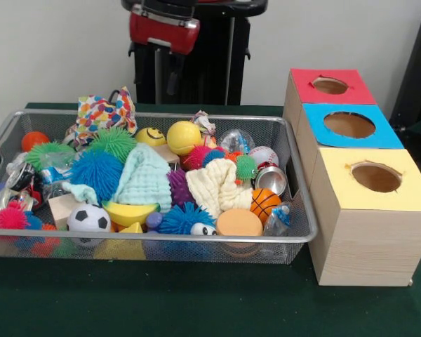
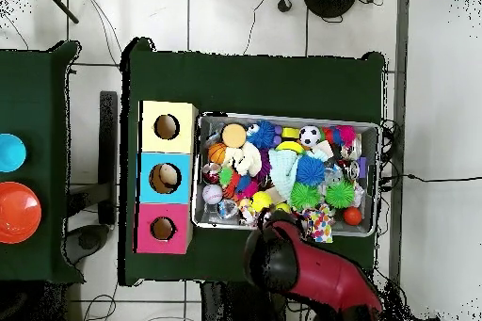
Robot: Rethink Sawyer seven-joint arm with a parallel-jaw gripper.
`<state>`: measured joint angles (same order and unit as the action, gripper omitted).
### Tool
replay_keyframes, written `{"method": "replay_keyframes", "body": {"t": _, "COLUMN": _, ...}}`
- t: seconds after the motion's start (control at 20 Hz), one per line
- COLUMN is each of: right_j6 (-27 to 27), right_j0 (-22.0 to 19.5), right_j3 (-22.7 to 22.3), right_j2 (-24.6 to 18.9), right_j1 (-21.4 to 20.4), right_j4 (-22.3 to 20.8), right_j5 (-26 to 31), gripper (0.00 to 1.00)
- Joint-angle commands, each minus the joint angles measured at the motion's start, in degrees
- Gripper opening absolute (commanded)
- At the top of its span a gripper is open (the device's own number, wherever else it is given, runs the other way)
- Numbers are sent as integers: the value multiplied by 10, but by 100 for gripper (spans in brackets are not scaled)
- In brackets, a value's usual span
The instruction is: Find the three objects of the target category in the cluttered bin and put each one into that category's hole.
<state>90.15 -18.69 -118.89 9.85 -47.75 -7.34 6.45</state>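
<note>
- Overhead view shows the green bench point(image 2: 254, 77) carrying the wire bin point(image 2: 287, 118) with the three-hole box row just beside it: yellow box point(image 2: 151, 127), blue box point(image 2: 149, 178) and red box point(image 2: 148, 229).
- The arm point(image 2: 315, 275) is drawn back over the bench's edge by the base, its red bulk just overlapping the bin's near rim; no part reaches into the clutter.
- In the front view the arm's red housing point(image 1: 163, 29) and black fingers show, above and behind the bin. The claw itself is visible, and it is wide open.
- The target category is not evident; candidates lie mixed together: the soccer ball point(image 1: 88, 218), basketball point(image 1: 265, 203), baseball point(image 1: 263, 155) and yellow ball point(image 1: 184, 136) among spiky toys and cloths.
- To search well, likely pick an exposed, top-lying piece first, descend straight onto it, and avoid snagging the white cloth point(image 1: 214, 186) or the bin's rim.
</note>
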Motion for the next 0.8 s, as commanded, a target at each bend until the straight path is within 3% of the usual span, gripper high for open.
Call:
{"method": "replay_keyframes", "body": {"t": 0.05, "right_j6": 51, "right_j0": -67, "right_j3": -36, "right_j2": -59, "right_j1": 21, "right_j4": -72, "right_j5": -71, "gripper": 100}}
{"method": "replay_keyframes", "body": {"t": 0.3, "right_j6": 51, "right_j0": -97, "right_j3": -28, "right_j2": -70, "right_j1": 32, "right_j4": -102, "right_j5": -80, "gripper": 100}}
{"method": "replay_keyframes", "body": {"t": 0.8, "right_j6": 66, "right_j0": -112, "right_j3": -7, "right_j2": -84, "right_j1": 76, "right_j4": -139, "right_j5": -117, "gripper": 100}}
